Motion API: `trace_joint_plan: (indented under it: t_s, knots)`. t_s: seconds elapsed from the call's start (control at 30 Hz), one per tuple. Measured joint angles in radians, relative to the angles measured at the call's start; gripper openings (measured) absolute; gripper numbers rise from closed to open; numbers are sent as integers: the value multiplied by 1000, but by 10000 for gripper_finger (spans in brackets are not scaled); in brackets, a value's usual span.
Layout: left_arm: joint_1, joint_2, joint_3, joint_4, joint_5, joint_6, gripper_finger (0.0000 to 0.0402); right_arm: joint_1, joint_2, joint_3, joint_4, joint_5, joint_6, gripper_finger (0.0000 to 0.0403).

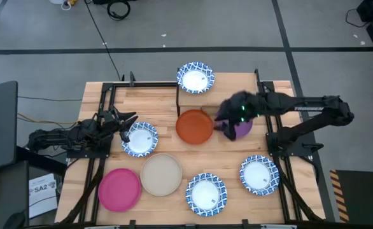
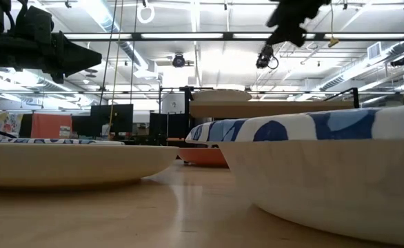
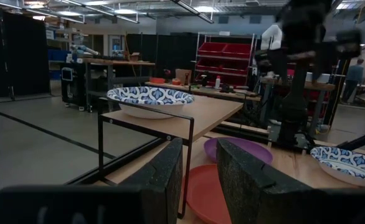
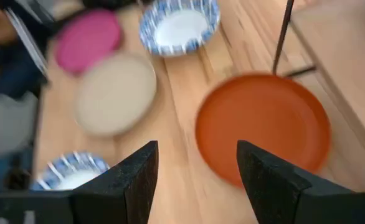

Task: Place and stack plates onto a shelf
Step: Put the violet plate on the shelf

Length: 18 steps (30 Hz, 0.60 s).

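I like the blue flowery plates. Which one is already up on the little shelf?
The blue-rimmed plate at the table's far edge; it alone sits on the shelf.

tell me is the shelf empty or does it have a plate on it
Not empty: one blue-rimmed plate sits upright on the shelf.

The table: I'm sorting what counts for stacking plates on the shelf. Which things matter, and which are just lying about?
Belongs to the job:
shelf
blue-rimmed plate on the shelf
orange plate
purple plate
pink plate
beige plate
three blue-rimmed plates on the table

Just lying about:
cables on the floor
labelled box
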Motion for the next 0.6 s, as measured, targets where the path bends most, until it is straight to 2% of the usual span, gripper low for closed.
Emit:
trace_joint_plan:
  t_s: [0.13, 0.2, 0.37, 0.6]
  knots:
    - [0, 0, 0, 0, 0, 0, 103, 131, 10, 0, -100, 183, 8, 222]
    - [0, 0, 0, 0, 0, 0, 103, 177, 23, 0, -145, 240, 9, 222]
    - [0, 0, 0, 0, 0, 0, 103, 246, 46, -38, -180, 280, 31, 222]
    - [0, 0, 0, 0, 0, 0, 103, 266, 43, -198, -163, 330, 114, 222]
